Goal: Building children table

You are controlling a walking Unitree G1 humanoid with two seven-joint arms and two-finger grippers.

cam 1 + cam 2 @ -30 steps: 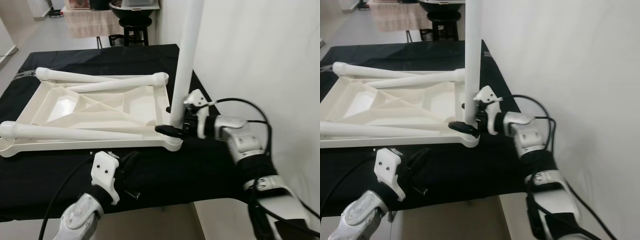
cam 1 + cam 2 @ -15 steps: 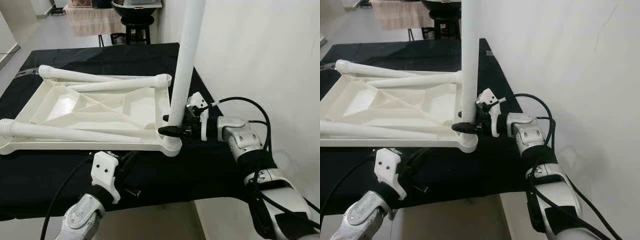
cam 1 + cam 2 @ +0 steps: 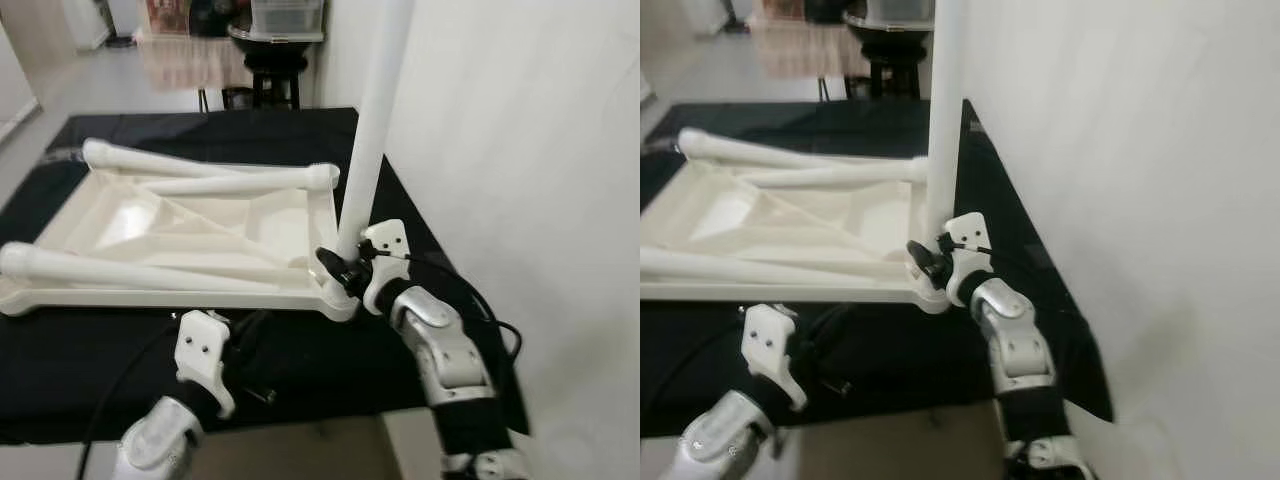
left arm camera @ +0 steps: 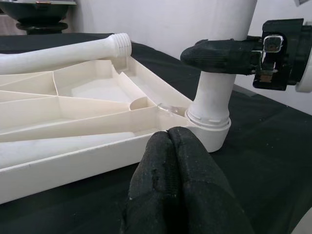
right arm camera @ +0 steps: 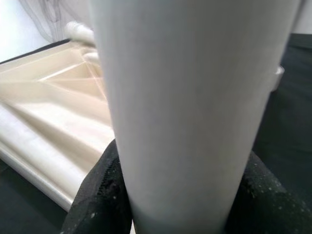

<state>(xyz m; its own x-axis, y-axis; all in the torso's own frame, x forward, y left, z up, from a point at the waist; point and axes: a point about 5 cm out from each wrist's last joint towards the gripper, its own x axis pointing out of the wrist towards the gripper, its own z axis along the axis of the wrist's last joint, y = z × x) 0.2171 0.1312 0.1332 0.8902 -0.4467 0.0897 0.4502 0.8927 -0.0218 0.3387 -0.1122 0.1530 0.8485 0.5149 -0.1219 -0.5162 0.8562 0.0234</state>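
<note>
Standing leg: a white table leg (image 3: 372, 130) rises upright from the near right corner socket (image 4: 209, 127) of the tabletop, its upper end running out past the top of the head views.
Right gripper: the right gripper (image 3: 338, 267) has its two black fingers (image 5: 100, 192) clamped around the upright leg low down, just above the socket; from its wrist camera the leg's white shaft sits between the pads on either side.
Right arm: the silver arm (image 3: 440, 350) reaches in from the near right edge of the table, a black cable looping beside it.
Tabletop: the white plastic tabletop (image 3: 190, 225) lies upside down on the black cloth, its ribbed underside facing up.
Loose legs: one white leg (image 3: 130, 270) lies along the near long edge of the tabletop; another (image 3: 150, 160) lies across the far part, and a third (image 3: 250, 182) rests with its threaded end at the far right corner.
Left gripper: the left gripper (image 4: 175, 146) hangs low at the near edge of the table, its black fingers pressed together with nothing between them, close to the socket corner but not touching it.
Table: a table draped in black cloth (image 3: 300, 350) carries everything, set beside a white wall (image 3: 520, 150) on the right.
Background: a dark stool (image 3: 270, 75) stands beyond the far end of the table.
</note>
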